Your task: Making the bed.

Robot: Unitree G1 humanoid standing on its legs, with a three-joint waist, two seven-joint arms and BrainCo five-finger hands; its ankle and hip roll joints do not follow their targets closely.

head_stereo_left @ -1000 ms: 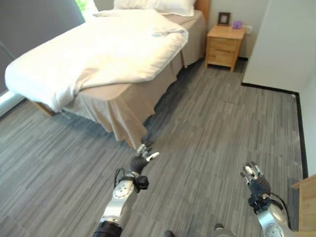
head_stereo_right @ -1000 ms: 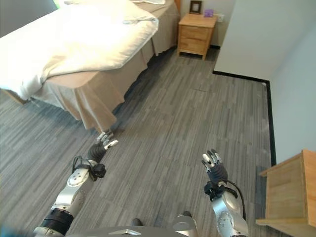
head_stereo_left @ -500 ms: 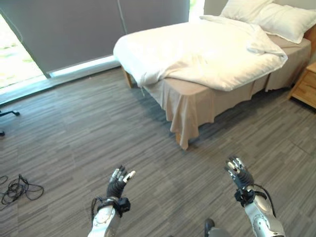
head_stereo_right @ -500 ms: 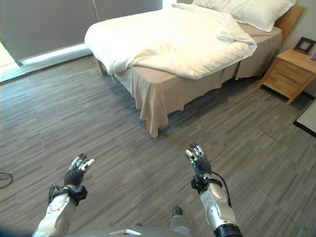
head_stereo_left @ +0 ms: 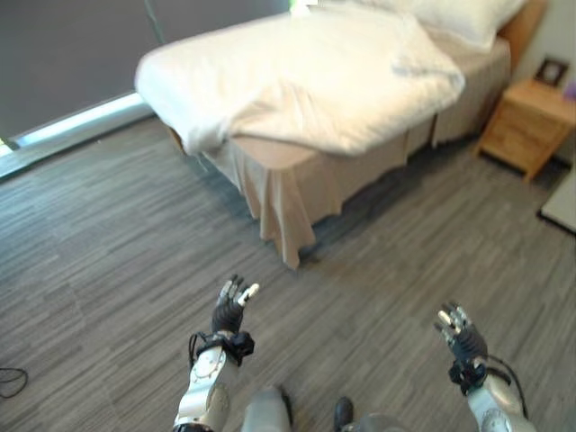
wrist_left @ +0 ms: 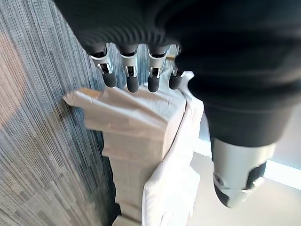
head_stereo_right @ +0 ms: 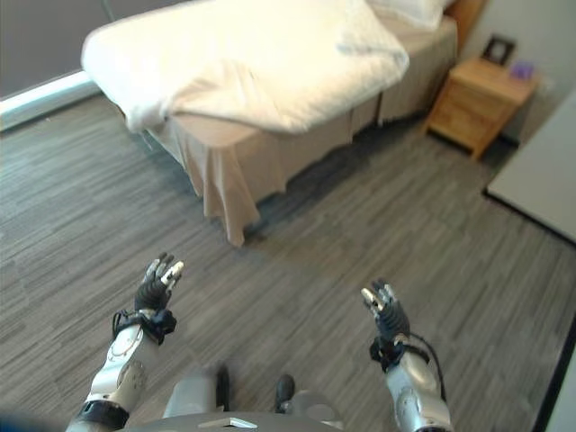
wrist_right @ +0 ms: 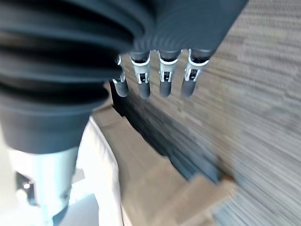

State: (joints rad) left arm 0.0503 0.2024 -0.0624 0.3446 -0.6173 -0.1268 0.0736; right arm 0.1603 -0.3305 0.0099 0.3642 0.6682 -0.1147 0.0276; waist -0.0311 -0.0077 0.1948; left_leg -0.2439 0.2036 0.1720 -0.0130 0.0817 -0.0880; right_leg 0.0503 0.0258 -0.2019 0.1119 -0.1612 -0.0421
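- Camera's panning; bed (head_stereo_left: pixel 297 81) itself isn't moving.
- I'm keeping left hand (head_stereo_left: pixel 229 310) and right hand (head_stereo_left: pixel 463 340) open, empty.
- I'm squaring up before reaching the duvet (head_stereo_right: pixel 243 58).

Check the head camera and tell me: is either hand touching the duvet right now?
No: the left hand and right hand are both raised open over the floor, well short of the white duvet on the bed.

Duvet (head_stereo_left: pixel 297 81) on bed (head_stereo_left: pixel 297 184); nightstand (head_stereo_left: pixel 526 121) rt.
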